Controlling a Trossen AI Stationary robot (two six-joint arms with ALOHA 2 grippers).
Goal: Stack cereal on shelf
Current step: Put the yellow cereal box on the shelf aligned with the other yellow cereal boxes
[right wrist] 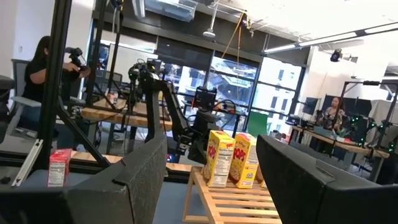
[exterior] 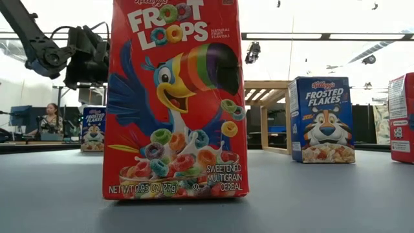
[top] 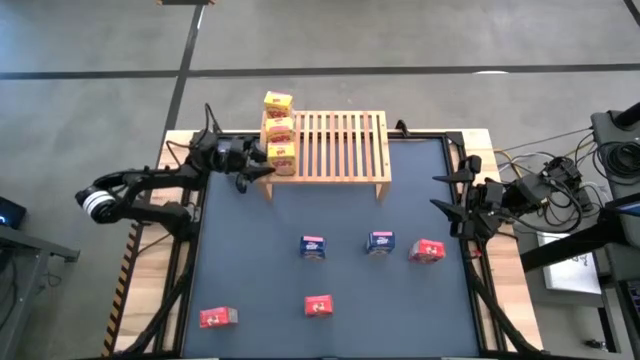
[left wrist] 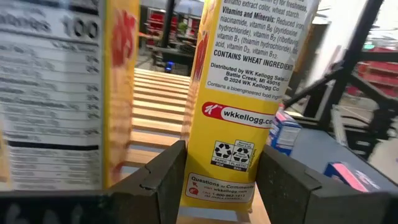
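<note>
Here, left gripper clasping yellow cardboard box on slatted wooden shelf, right gripper open.

Low view: red Froot Loops box fills the middle, top edge cut off, and hides most of the shelf behind it. Red box at the right is cut by the picture's edge. Left wrist view: yellow box between the fingers runs off the top; whether the pads touch it can't be told. A second yellow box, just outside one finger, is blurred and cropped. High view: print on the table boxes is too small to read.
</note>
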